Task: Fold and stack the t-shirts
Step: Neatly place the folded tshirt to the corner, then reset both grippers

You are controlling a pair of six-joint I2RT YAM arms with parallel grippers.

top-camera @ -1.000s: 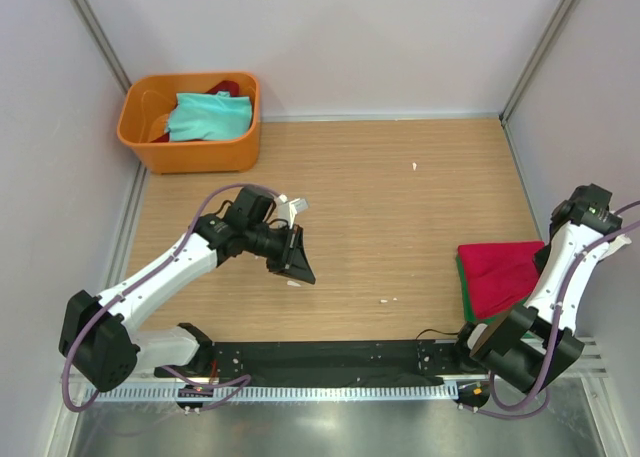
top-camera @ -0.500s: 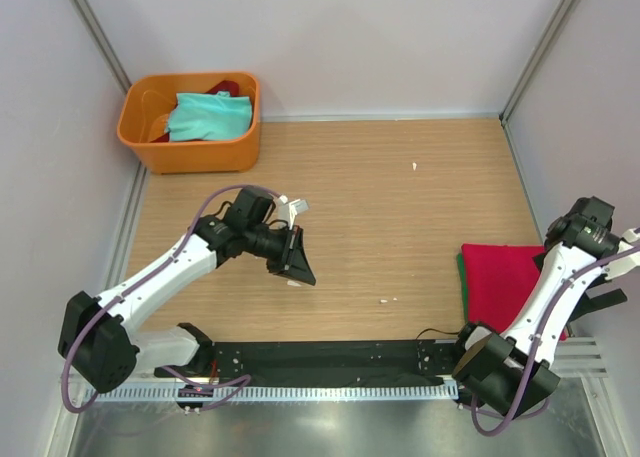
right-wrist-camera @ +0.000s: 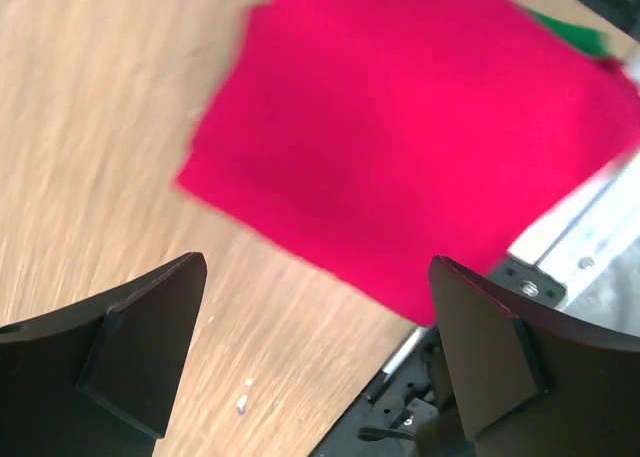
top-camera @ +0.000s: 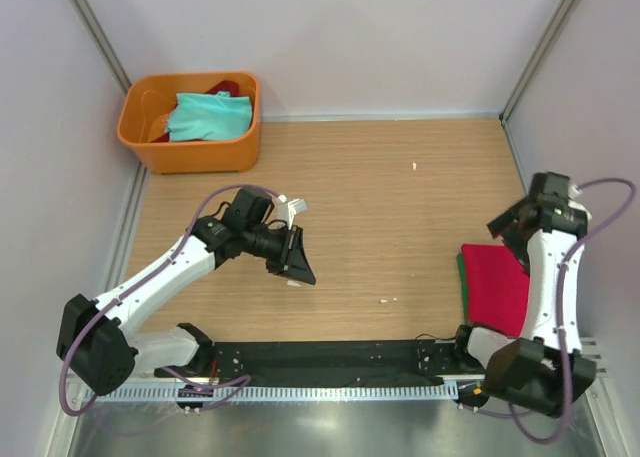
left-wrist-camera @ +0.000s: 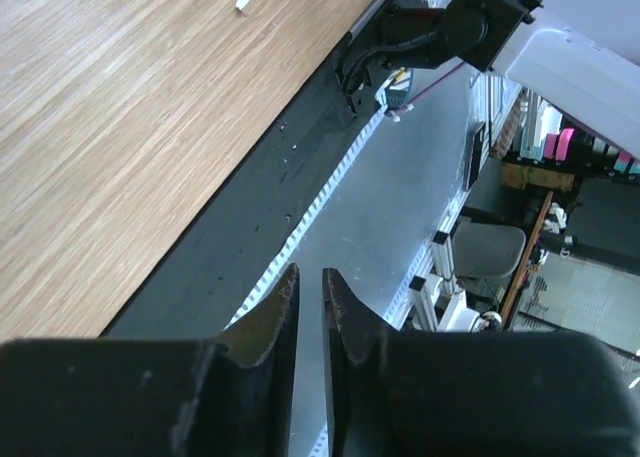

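A folded bright red t-shirt (top-camera: 492,285) (right-wrist-camera: 420,127) lies at the table's right side on a dark green t-shirt, of which only an edge (top-camera: 462,277) (right-wrist-camera: 568,34) shows. My right gripper (top-camera: 508,235) (right-wrist-camera: 315,272) hangs wide open above the red shirt's far left corner, holding nothing. A pale teal t-shirt (top-camera: 208,115) lies crumpled in the orange tub (top-camera: 190,157), with a bit of red cloth (top-camera: 226,85) behind it. My left gripper (top-camera: 300,267) (left-wrist-camera: 310,277) hovers over the table's left middle, its jaws shut to a thin slit with nothing between them.
The tub stands in the far left corner against the wall. White walls with metal posts close the table on three sides. A black rail (top-camera: 330,357) and a metal strip run along the near edge. Small white specks (top-camera: 414,165) lie on the wood.
My right gripper has opened, and the arm has swung sideways from above the red t-shirt's right edge to above its far corner. The left arm has barely moved.
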